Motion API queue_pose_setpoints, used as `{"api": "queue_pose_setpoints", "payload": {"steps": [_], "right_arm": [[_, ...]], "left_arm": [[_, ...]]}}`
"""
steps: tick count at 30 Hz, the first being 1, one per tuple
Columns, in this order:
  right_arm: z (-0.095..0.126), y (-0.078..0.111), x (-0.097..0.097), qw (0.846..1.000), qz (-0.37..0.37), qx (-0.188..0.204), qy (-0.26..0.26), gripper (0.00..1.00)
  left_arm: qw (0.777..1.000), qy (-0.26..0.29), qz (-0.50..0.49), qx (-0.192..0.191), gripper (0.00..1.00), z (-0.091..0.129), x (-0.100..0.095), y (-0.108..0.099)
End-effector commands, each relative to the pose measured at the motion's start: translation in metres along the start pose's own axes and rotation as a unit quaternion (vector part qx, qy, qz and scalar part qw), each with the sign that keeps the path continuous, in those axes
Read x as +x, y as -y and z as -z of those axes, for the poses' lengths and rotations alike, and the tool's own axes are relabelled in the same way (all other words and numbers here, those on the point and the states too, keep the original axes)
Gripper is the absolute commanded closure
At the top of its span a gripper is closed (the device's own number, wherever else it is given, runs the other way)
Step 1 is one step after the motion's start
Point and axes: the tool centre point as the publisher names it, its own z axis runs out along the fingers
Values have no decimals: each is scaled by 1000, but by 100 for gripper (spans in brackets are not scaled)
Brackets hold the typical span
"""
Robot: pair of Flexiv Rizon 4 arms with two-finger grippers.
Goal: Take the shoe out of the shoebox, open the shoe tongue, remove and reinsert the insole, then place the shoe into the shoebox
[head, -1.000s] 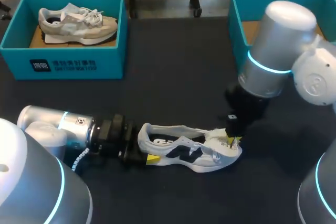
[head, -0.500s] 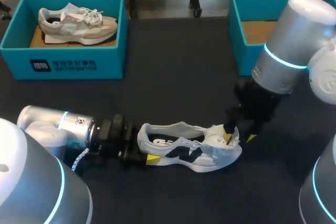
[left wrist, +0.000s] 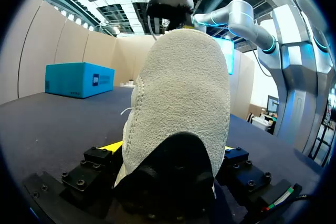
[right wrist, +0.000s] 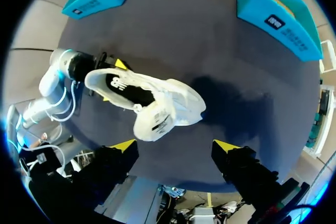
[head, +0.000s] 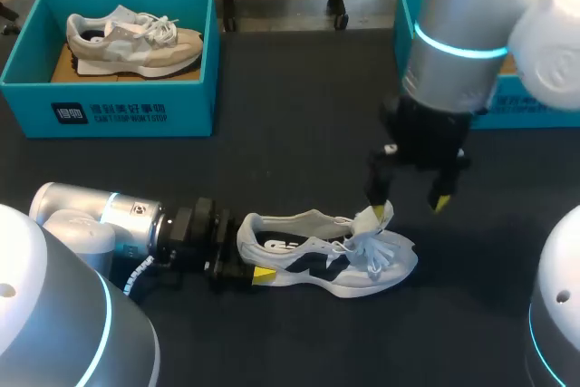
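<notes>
Shoe (head: 326, 256) out on worktop (head: 299, 133), heel clamped in left gripper (head: 249, 269); tongue (head: 373, 221) lifted; right gripper (head: 409, 198) spread empty above. Insole (right wrist: 123, 85) swap and reboxing remain.

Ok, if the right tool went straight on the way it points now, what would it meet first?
Most likely the white shoe: its raised tongue lies just ahead of the open right tool, nearer one finger. Depth is hard to judge, but the table would come only after it.

A: What's the left arm doing?
B: Lying low and level, its gripper (head: 246, 257) clamping the shoe (head: 313, 262) at the heel.
A: The right?
B: Hanging upright, gripper (head: 409, 199) pointing down with fingers standing wide apart.
</notes>
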Motion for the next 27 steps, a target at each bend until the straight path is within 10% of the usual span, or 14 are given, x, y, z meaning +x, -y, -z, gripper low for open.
{"api": "queue_pose_setpoints", "payload": {"steps": [1,6,19,27], "right_arm": [[25,-14,31,981,48,6,189,52],[33,-17,59,969,127,-16,212,100],[23,-30,111,902,411,-95,89,100],[23,-30,111,902,411,-95,89,100]], "left_arm": [[1000,2,0,-1,100,1,1,-2],[1000,2,0,-1,100,1,1,-2],[1000,2,0,-1,100,1,1,-2],[1000,2,0,-1,100,1,1,-2]]}}
